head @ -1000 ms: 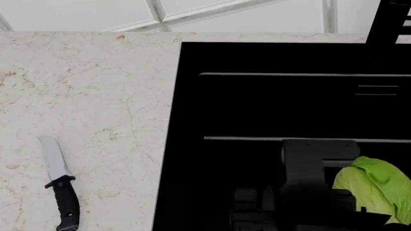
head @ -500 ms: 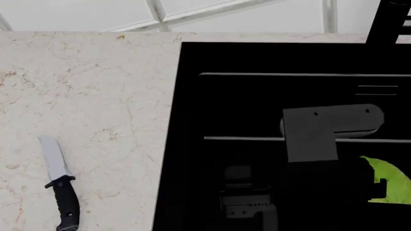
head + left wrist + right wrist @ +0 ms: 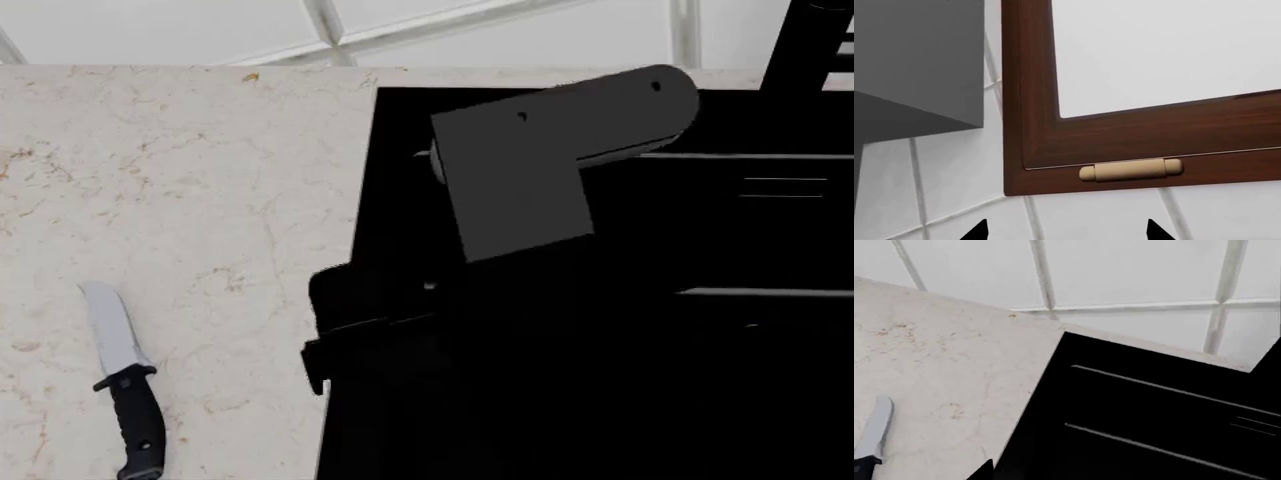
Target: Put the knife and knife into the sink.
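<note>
Silver-blade knife (image 3: 123, 380) lies on the marble bench (image 3: 200, 200), near-left, blade pointing far, well left of the sink (image 3: 747, 220). Its blade also shows in the right wrist view (image 3: 877, 427). Red-handled knife not visible in any view; it may be in the dark basin, can't confirm.

Right arm (image 3: 534, 170) hangs over the sink's left part, its dark end near the bench edge. Can't tell its finger state; only a dark tip shows in its wrist view.

Left gripper (image 3: 1064, 231): fingers spread, empty, camera facing a wooden cabinet door (image 3: 1134, 145) and tiled wall.

Judgement: step in hand is the reach for the silver knife. Next: move left across the bench edge, descend over the handle, grip.
</note>
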Robot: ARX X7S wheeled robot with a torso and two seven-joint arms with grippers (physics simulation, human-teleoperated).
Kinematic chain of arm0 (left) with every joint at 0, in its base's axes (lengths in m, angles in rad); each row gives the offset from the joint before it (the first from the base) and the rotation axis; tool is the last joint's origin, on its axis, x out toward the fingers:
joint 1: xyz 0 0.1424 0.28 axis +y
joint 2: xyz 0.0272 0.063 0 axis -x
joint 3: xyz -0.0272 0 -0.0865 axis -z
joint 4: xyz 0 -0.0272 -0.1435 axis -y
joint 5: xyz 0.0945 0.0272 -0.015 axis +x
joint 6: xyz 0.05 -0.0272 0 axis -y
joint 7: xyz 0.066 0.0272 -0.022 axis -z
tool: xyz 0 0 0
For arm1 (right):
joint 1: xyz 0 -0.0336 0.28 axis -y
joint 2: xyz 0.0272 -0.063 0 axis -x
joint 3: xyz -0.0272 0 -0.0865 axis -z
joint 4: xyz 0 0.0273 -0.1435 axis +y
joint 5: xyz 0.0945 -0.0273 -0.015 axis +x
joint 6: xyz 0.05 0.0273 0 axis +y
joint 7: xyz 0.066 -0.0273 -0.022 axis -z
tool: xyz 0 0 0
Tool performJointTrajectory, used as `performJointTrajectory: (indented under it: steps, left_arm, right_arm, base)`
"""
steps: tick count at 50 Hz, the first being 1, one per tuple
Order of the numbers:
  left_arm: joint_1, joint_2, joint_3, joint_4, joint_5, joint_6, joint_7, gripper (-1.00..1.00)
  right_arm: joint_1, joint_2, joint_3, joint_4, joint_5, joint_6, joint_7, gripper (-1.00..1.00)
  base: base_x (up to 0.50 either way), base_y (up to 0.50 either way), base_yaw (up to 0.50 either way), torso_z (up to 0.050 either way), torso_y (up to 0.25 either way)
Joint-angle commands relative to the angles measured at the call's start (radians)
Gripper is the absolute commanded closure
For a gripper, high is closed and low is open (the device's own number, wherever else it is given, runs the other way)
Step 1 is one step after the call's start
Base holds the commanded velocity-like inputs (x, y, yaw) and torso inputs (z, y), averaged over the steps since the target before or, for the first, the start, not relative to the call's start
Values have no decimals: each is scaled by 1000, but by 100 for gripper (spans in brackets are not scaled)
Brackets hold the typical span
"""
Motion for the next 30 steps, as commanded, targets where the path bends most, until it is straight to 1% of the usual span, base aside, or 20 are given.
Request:
performJointTrajectory:
  steps: [1,7,11,12,20,30]
  left_arm:
    - [18,-35,-10,8,-30,7,-39,-100]
    - [26,-58,-17,9,-55,13,-66,-100]
    - [40,-69,-21,3,-62,29,-76,-100]
    - [42,-70,-22,2,-64,31,-78,-100]
    - [61,-84,-45,0,-84,42,-95,-100]
    - [95,-91,-65,-13,-91,79,-100,-100]
  right_arm:
    - [90,-166,-45,78,-28,49,-82,-100]
    - [112,-268,-92,178,-73,75,-157,-100]
    - [112,-317,-99,230,-92,65,-202,-100]
    - [127,-326,-116,247,-86,82,-186,-100]
    - [144,-445,-156,334,-64,82,-201,-100]
    - [144,-546,-201,429,-14,71,-169,-100]
  base:
    - [0,0,0,0,0]
    - [0,0,0,0,0]
    - [0,0,0,0,0]
    - [0,0,0,0,0]
    - [0,0,0,0,0]
    - [0,0,0,0,0]
